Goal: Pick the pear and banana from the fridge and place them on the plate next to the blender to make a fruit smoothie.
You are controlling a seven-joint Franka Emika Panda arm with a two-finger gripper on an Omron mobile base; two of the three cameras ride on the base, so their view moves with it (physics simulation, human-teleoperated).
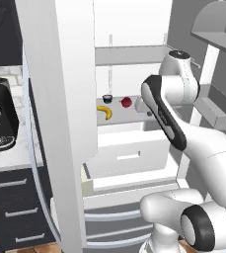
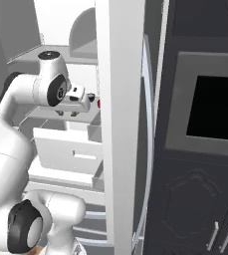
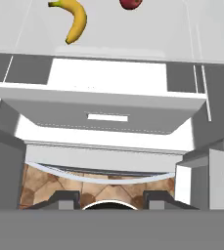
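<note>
Pear point(image 1: 126, 102) and banana point(image 1: 104, 112) sit on the fridge point(image 1: 134, 54) shelf; light, smooth, bruisable, so pinch the pear's widest middle. Jaws look empty; their spread I can't tell.

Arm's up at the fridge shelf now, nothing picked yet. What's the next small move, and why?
Probably ease the gripper forward toward the pear, opening the jaws first. Both fruits lie untouched on the fridge shelf, the banana to the pear's left with a small dark cup behind it. The hand sits just right of the pear, and the fingertips hold nothing.
</note>
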